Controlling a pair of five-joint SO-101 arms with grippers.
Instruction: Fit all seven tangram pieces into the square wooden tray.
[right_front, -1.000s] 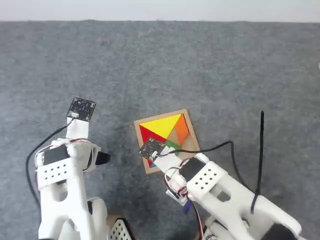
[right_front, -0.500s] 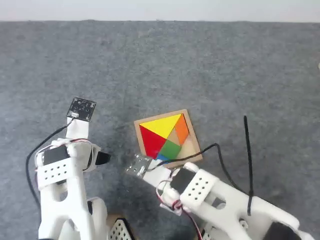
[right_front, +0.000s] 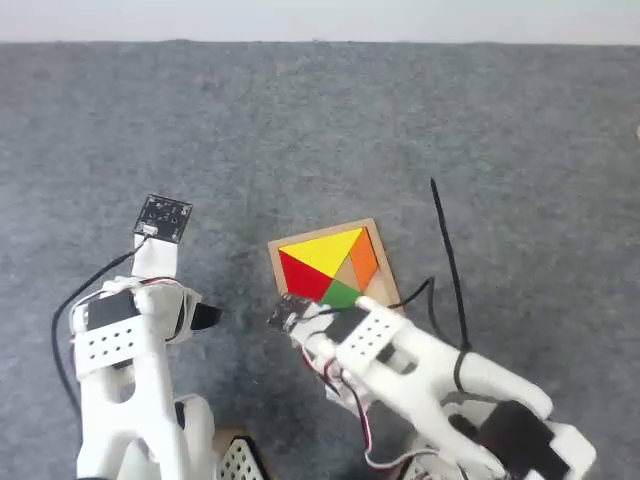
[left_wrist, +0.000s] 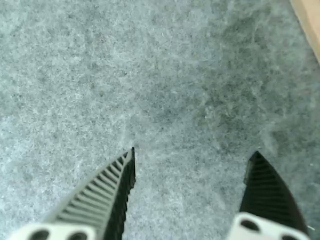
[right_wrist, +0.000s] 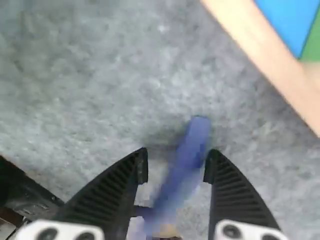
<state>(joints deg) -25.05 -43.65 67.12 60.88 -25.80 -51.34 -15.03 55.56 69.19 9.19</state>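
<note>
- The high view looks steeply down over the grey felt and the tray.
- The left wrist view faces down, close above the grey felt, past the left gripper.
- The right wrist view, closer still, shares the tray's near edge with the high view.

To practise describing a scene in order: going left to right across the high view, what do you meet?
Left arm → square wooden tray → black cable. The right arm overlaps the tray, so it is left out.

Left gripper, right gripper, jaws apart.
</note>
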